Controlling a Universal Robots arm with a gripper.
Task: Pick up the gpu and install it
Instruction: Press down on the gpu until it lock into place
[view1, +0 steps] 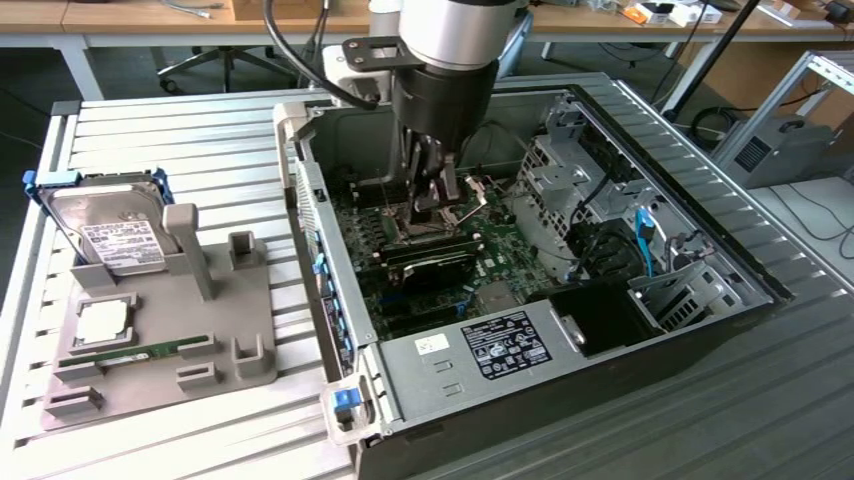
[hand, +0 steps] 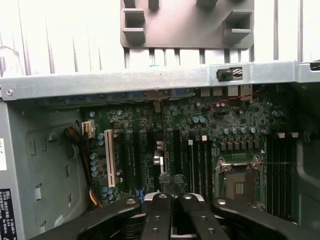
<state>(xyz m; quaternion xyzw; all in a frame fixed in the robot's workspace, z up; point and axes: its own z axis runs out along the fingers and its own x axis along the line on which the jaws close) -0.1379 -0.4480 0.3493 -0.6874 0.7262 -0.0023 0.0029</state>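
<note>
One Universal Robots arm reached down into the open computer case (view1: 747, 265), which lay on its side on a white slatted table (view1: 174, 130). The gripper (view1: 438, 208) stood over the middle of the motherboard (view1: 501, 235), and its fingers were pressed together. In the wrist view the gripper (hand: 172, 199) showed the same closed state, with the two dark fingers (hand: 159, 210) meeting side by side above the expansion slots.

The gpu (view1: 430, 262) was inside the case, just below the fingertips in the exterior view. It appeared as a dark rectangular card with a green board edge, lying across the motherboard between the rear wall of the case and the drive bays. The fingers did not pinch the card; whether they touched it could not be determined.

The wrist view showed a white expansion slot (hand: 108, 157) beside several dark slots, and a CPU socket (hand: 240, 186) with its metal frame.

Outside the case, toward the exterior view's left, a grey parts fixture (view1: 227, 360) rested on the table. It carried a silver hard drive in a blue frame (view1: 114, 235), leaning upright, a square processor chip (view1: 104, 322) and a narrow green memory stick (view1: 140, 352).
</note>
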